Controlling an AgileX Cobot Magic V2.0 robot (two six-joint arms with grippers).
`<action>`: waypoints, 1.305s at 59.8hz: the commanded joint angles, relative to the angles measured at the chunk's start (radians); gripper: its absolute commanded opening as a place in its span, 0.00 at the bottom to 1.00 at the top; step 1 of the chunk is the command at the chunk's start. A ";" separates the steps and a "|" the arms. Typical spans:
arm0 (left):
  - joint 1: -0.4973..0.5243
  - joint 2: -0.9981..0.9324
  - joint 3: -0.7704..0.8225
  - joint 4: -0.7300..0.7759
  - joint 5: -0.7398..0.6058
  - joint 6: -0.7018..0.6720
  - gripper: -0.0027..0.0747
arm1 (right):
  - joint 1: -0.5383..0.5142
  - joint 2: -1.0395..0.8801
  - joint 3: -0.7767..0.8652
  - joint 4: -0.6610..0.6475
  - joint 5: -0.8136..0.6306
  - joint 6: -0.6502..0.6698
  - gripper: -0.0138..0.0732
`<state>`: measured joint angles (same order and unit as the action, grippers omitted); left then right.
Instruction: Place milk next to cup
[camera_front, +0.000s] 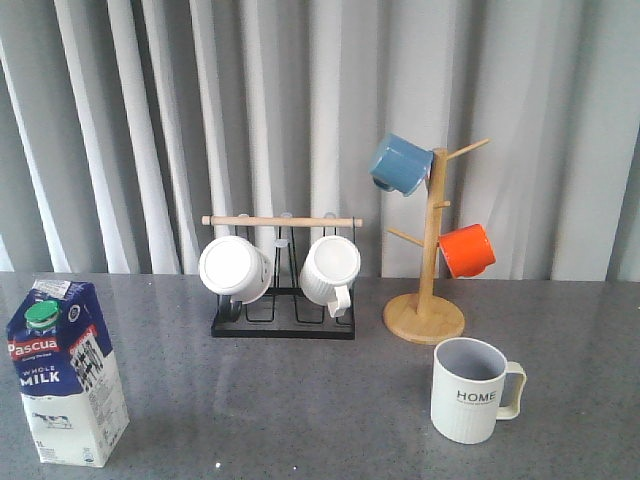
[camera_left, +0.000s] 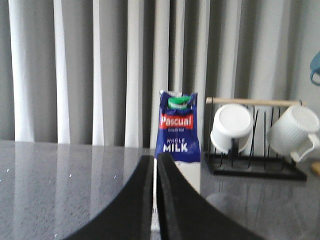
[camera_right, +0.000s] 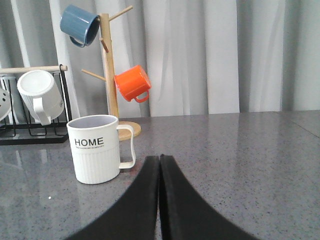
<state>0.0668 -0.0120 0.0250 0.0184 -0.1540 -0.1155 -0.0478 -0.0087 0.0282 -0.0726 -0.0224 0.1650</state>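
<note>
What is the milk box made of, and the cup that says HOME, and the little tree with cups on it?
The milk box looks like coated cardboard: folded top, printed sides. The cup looks like glazed ceramic: smooth, ribbed, slightly shiny. The tree looks like bare wood: pale tan pegs and a round base.

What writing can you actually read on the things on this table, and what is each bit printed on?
"Pascual": red band on the milk carton.
"WHOLE MILK": blue panel of the same carton.
"HOME": front of the white ribbed cup.
Smaller print low on the carton is too small to read.
The other mugs show no lettering.
</note>
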 joint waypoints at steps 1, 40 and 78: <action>0.001 -0.011 -0.030 -0.008 -0.181 -0.081 0.03 | -0.004 -0.016 0.007 0.024 -0.108 0.002 0.15; 0.001 0.152 -0.490 0.123 0.106 -0.408 0.45 | -0.004 0.399 -0.568 0.171 0.125 -0.071 0.47; 0.001 0.339 -0.640 0.132 0.264 -0.359 0.73 | -0.004 0.633 -0.892 0.114 0.240 -0.107 0.87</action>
<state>0.0668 0.2801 -0.5537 0.1499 0.0784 -0.5174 -0.0478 0.5650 -0.7354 0.0630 0.1625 0.0941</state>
